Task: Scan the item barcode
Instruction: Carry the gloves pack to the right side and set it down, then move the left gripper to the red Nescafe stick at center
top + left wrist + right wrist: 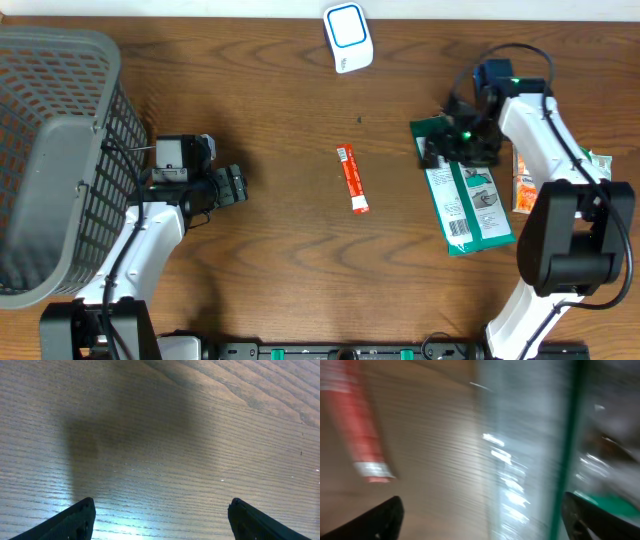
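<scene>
A green and white flat package (pixel 468 205) lies on the table at the right, with a barcode patch (pixel 459 228) near its lower end. My right gripper (pixel 436 150) hangs open over the package's upper end. In the blurred right wrist view the open gripper (pixel 482 520) has the package's green edge (pixel 568 435) at its right finger. A red stick packet (pixel 352 178) (pixel 357 425) lies mid-table. The white and blue scanner (pixel 348 37) rests at the far edge. My left gripper (pixel 236 186) (pixel 160 520) stands open over bare wood, holding nothing.
A grey mesh basket (pixel 55 160) fills the left side, close to the left arm. An orange packet (pixel 525 186) and a pale green packet (pixel 598 160) lie beside the right arm, right of the green package.
</scene>
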